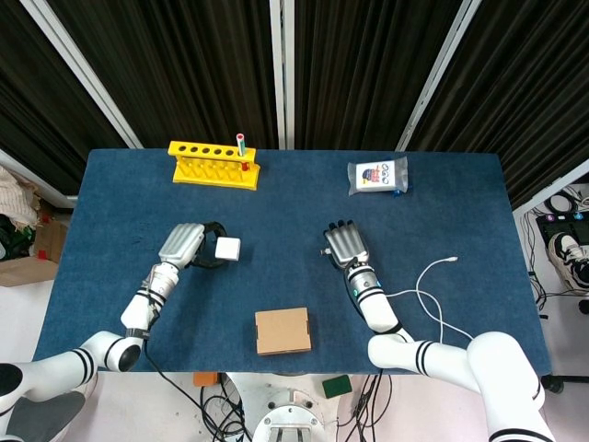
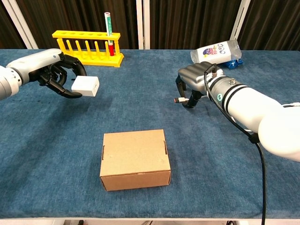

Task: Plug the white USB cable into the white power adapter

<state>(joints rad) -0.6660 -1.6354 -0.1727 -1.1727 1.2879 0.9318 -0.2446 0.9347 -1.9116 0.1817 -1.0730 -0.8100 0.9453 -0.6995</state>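
Holding the white power adapter [image 2: 85,86] clear of the table [image 2: 56,140], the left robot hand [image 2: 60,74] has its dark fingers curled around the block's near end, so the adapter juts out toward the middle of the blue cloth. Well apart, across the table's centre, the right robot hand [image 2: 193,79] points its fingers downward and pinches the white USB cable [image 2: 181,100] just behind its metal plug, which sticks out to the side, facing the adapter. From the head view the plug is only a small speck at the edge of the right robot hand [image 1: 345,244], and the cable's run under the forearm is hidden; its far end [image 1: 433,276] loops out on the cloth. The adapter's socket cannot be made out. At the far edge a yellow test tube rack [image 2: 89,46] carries one upright tube [image 2: 108,30]. A closed cardboard box [image 2: 135,158] sits near the front, and a printed plastic packet [image 2: 218,50] lies at the back.
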